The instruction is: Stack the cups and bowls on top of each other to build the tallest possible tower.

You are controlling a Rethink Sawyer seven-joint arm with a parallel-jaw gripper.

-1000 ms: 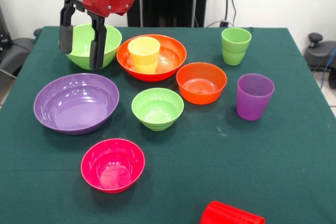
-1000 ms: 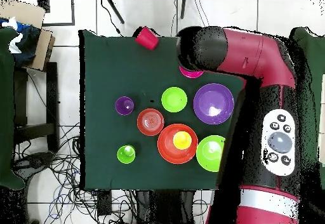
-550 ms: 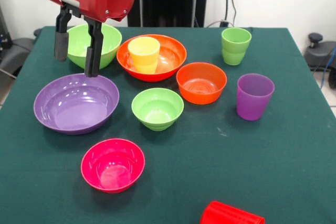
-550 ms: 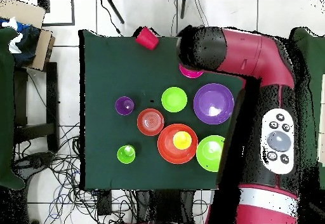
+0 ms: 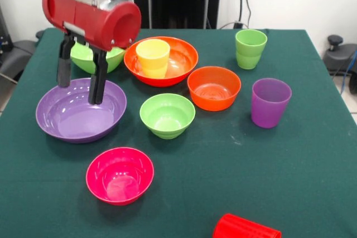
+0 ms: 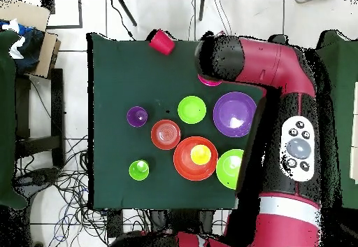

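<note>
The black two-fingered gripper (image 5: 81,79) hangs with fingers apart over the small glossy pink plastic bowl, seemingly not touching it. Around the large purple bowl, the other bowls and cups stand on the dark green cloth-covered table (image 5: 290,165). Pale tiled floor (image 6: 70,216) with cables surrounds it.

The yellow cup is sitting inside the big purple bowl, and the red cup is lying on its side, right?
Not quite. The yellow cup sits inside the big orange bowl, not the purple bowl, which holds nothing; the front view shows this. The red cup is indeed lying on its side.
</note>
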